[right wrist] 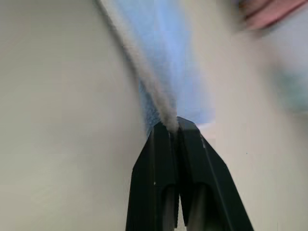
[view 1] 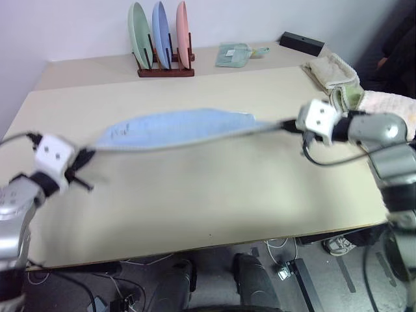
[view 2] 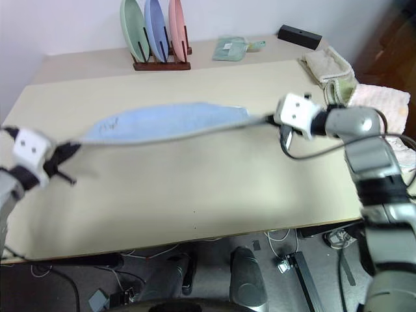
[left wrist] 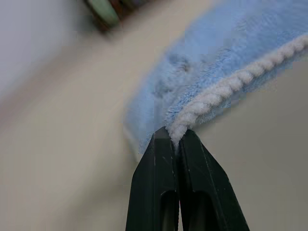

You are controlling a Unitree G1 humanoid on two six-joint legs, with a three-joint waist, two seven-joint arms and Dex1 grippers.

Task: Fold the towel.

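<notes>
The light blue towel (view 1: 179,127) hangs stretched between my two grippers above the beige table (view 1: 214,188), sagging a little in the middle, its whitish trim along the near edge and a small dark mark near its left end. My left gripper (view 1: 88,156) is shut on the towel's left corner; the left wrist view shows the trim (left wrist: 211,98) pinched between the black fingers (left wrist: 154,183). On the right, my right gripper (view 1: 286,125) is shut on the other corner, with the towel (right wrist: 161,57) running away from its fingers (right wrist: 156,178).
A wooden rack with three upright plates (view 1: 159,39) stands at the back of the table. Beside it lies a small mint-green dustpan (view 1: 235,54) and a black box (view 1: 301,43). A pile of cream and pink towels (view 1: 351,88) sits at the right edge.
</notes>
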